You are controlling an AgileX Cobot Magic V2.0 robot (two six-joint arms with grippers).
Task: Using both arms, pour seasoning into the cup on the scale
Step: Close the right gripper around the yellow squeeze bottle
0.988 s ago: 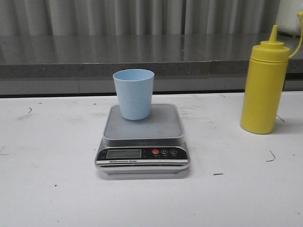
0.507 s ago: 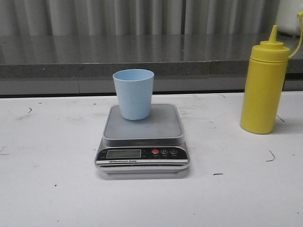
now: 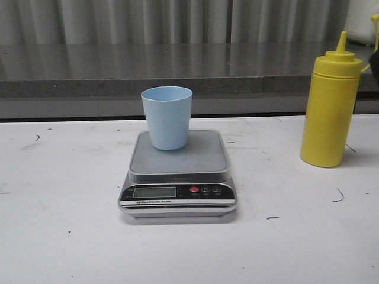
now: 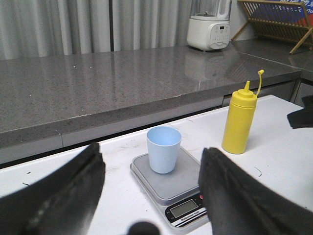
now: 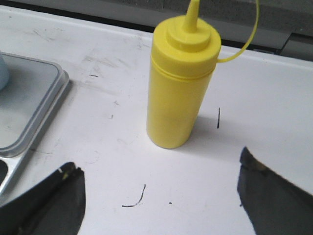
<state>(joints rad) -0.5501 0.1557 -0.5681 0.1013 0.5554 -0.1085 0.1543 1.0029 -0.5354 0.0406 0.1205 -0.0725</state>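
Seasoning (image 5: 182,81) upright, right of scale (image 3: 179,171); cup (image 3: 167,117) on platform. Right gripper (image 5: 159,196) spread, empty, near bottle: centre on mid-body, clamp gently. Left gripper (image 4: 151,196) spread, empty.

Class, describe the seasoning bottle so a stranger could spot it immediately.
Start at the flat silver-grey digital kitchen scale mid-table, carrying a pale blue plastic cup. To its right, directly on the white table, stands the tall yellow plastic squeeze bottle, the only yellow, cone-nozzled item.

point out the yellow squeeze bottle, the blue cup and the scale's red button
yellow squeeze bottle (image 3: 329,115), front view, middle of its body
blue cup (image 3: 167,121), front view, outer wall
red button (image 3: 194,190), front view, on the scale's black front panel
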